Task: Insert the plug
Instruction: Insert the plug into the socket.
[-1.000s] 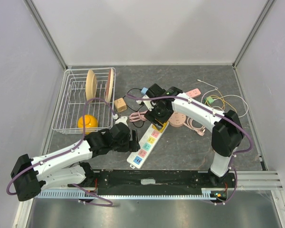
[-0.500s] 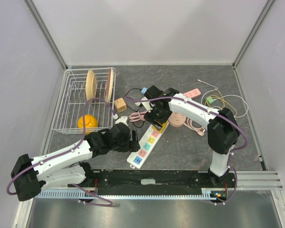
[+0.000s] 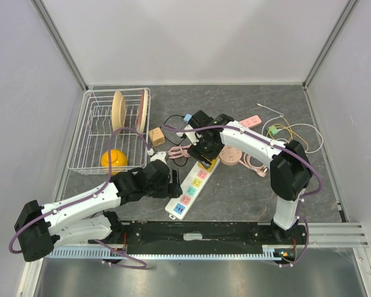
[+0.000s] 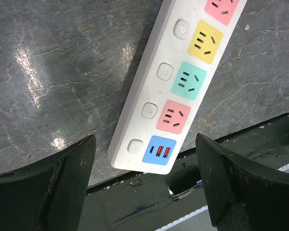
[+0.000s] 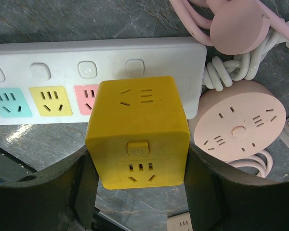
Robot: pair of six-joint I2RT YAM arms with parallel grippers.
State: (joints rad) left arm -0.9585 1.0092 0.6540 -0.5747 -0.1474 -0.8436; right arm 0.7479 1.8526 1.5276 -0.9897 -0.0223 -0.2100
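i see the right gripper (image 5: 140,190) pinching the yellow cube plug (image 5: 137,120) by its two sides at the centre of the right wrist frame; the cube sits over the right end of the white power strip (image 5: 62,55), hiding the last socket; i cannot tell whether its pins are seated; a round pink socket (image 5: 238,125) lies just beside it at right; in the left wrist frame the left gripper (image 4: 145,144) hangs spread wide and empty, its fingers at the lower corners either side of the strip's blue end
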